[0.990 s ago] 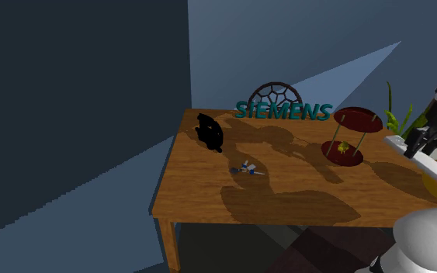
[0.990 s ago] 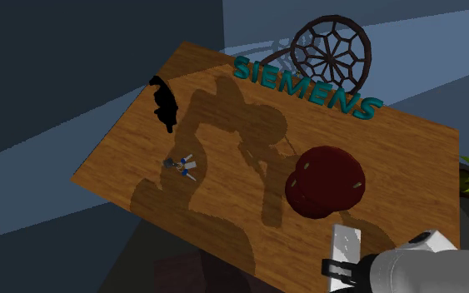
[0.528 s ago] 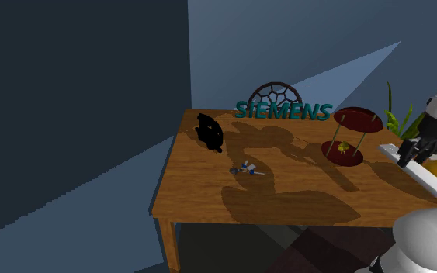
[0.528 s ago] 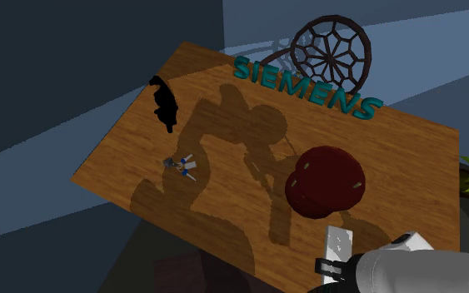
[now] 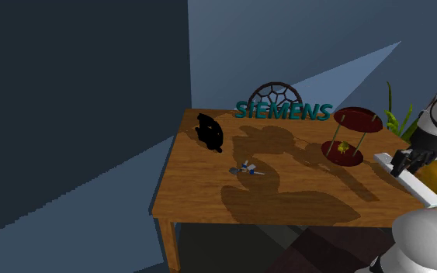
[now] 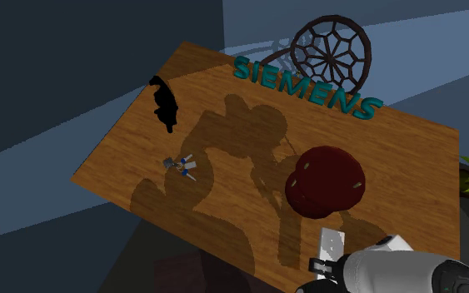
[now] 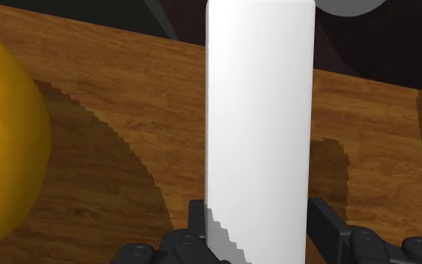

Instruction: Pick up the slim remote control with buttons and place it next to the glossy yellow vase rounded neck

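Over wooden table (image 5: 209, 186), end effector (image 7: 258, 219) clasps white remote (image 7: 258, 112) near yellow vase (image 7: 7, 142).

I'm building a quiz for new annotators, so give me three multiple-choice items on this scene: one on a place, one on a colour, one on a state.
1. In the shoulder view, where on the table do the letters stand?
A. along the far edge
B. along the near edge
C. at the left corner nearest the camera

2. What colour is the remote?
A. black
B. white
C. yellow

3. How do the jaws stand?
A. open, clear of the remote
B. shut on nothing
C. shut on the remote

Key:
1 A: the teal letters line the table's far edge, toward the wall.
2 B: the wrist view shows it plain white, beside the yellow vase.
3 C: in the wrist view the jaws clasp it from both sides.
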Tool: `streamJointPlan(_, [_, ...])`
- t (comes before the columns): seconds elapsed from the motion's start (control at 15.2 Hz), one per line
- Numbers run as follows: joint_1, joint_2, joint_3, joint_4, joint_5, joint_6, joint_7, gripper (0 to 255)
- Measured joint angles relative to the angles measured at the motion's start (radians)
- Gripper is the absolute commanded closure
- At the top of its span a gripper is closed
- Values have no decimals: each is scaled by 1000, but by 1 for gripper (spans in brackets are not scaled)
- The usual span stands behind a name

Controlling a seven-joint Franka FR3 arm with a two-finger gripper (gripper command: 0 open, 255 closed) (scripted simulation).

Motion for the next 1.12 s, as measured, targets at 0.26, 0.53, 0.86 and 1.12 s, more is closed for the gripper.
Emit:
streamJointPlan(0.26, [-11, 9, -24, -49, -26, 55, 5, 255])
streamJointPlan(0.53, [-20, 36, -55, -89, -57, 121, 9, 255])
streamJointPlan(0.86, [-32, 68, -89, -139, -94, 200, 17, 255])
streamJointPlan(1.12, [-40, 106, -120, -163, -125, 263, 18, 255])
